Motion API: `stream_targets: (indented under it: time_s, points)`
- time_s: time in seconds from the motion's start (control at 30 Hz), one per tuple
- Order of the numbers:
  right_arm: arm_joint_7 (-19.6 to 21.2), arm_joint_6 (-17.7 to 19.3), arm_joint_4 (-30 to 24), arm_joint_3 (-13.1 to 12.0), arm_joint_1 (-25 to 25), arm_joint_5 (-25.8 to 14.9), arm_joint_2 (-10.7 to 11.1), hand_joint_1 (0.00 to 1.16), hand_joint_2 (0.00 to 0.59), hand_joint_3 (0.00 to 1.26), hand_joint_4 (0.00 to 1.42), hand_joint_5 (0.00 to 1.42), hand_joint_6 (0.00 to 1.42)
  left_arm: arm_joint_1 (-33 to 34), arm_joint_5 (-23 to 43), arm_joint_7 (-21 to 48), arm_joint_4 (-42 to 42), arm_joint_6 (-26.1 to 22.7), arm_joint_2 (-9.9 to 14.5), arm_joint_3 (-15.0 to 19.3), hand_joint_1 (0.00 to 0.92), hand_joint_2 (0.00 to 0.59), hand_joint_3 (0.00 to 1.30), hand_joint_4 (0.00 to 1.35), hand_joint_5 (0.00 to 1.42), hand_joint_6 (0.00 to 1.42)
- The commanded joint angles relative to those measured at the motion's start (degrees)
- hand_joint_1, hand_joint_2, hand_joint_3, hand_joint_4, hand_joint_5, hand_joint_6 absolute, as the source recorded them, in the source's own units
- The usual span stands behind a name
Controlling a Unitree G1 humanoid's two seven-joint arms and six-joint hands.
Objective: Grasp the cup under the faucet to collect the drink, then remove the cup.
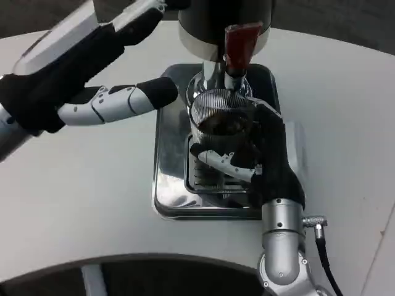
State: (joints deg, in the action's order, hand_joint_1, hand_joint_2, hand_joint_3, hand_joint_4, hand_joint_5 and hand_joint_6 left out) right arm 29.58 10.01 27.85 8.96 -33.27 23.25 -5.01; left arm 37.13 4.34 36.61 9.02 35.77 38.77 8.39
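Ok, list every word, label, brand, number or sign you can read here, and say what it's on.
None can be read. The cup, the red tap handle, the dispenser body, the metal drip tray, the left hand and the right hand show no legible text.

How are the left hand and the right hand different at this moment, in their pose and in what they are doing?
The right hand grips the ribbed clear cup under the faucet; the left hand holds nothing. The right hand reaches up from the picture's lower edge over the shiny drip tray; the left hand comes in from the left, its fingers pointing toward the dispenser. Both have white and black fingers.
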Motion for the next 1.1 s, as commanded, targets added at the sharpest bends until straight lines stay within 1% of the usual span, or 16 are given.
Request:
stream_targets:
  time_s: [0.03,0.2,0.23,0.3,0.37,0.6,0.73,0.83,0.9,1.1]
  points:
    - [2.00,0.19,0.49,0.27,1.66,0.40,-0.97,1.16,0.130,0.61,0.75,0.85,1.13,-1.87,1.09,-0.23,-1.45,-0.37,1.16,0.67,0.000,0.190,0.00,0.00,0.06,0.01]
    - [3.65,0.52,-1.75,0.86,2.73,0.93,-1.26,1.16,0.108,0.66,0.79,0.90,1.22,-3.01,1.44,-0.31,-2.16,-0.88,1.29,0.93,0.000,0.188,0.00,0.00,0.06,0.01]
    - [3.57,-0.06,-2.40,1.05,2.96,1.12,-1.31,1.16,0.107,0.67,0.80,0.91,1.22,-3.21,1.50,-0.32,-2.31,-0.96,1.29,0.98,0.000,0.188,0.00,0.00,0.06,0.01]
    - [2.30,-0.76,-3.06,1.18,3.21,0.70,-1.31,1.16,0.108,0.67,0.80,0.91,1.23,-3.72,1.53,-0.51,-2.54,-1.17,1.21,1.12,0.000,0.188,0.00,0.00,0.06,0.01]
    - [1.46,-0.82,-3.72,1.14,3.86,0.11,-1.53,1.16,0.121,0.68,0.80,0.91,1.24,-4.38,1.54,-0.78,-2.89,-1.36,1.17,1.37,0.000,0.188,0.00,0.00,0.05,0.00]
    - [0.72,-1.34,-6.34,1.57,5.73,0.13,-1.81,1.16,0.127,0.70,0.82,0.91,1.27,-7.88,1.96,-1.28,-4.64,-2.33,1.52,3.11,0.000,0.188,0.00,0.00,0.05,0.00]
    - [0.07,-1.59,-8.88,2.38,7.28,0.70,-1.84,1.16,0.127,0.71,0.84,0.92,1.28,-9.62,1.96,-1.77,-5.58,-2.75,1.74,4.10,0.000,0.189,0.00,0.00,0.05,0.00]
    - [-0.90,-2.33,-11.40,3.10,8.66,1.04,-1.90,1.16,0.124,0.71,0.84,0.93,1.29,-10.98,1.06,-2.17,-6.08,-2.79,2.24,4.97,0.000,0.148,0.00,0.00,0.01,0.00]
    - [-2.59,-2.93,-13.37,3.63,9.94,0.79,-1.66,1.16,0.122,0.71,0.84,0.93,1.29,-11.77,0.09,-2.39,-6.17,-2.79,2.87,5.52,0.000,0.121,0.00,0.00,0.00,0.00]
    - [-6.55,-4.37,-20.07,5.14,14.55,1.24,-1.09,1.16,0.120,0.71,0.84,0.93,1.31,-16.06,-4.96,-3.72,-7.86,-2.55,5.29,6.83,0.000,0.088,0.00,0.00,0.00,0.00]
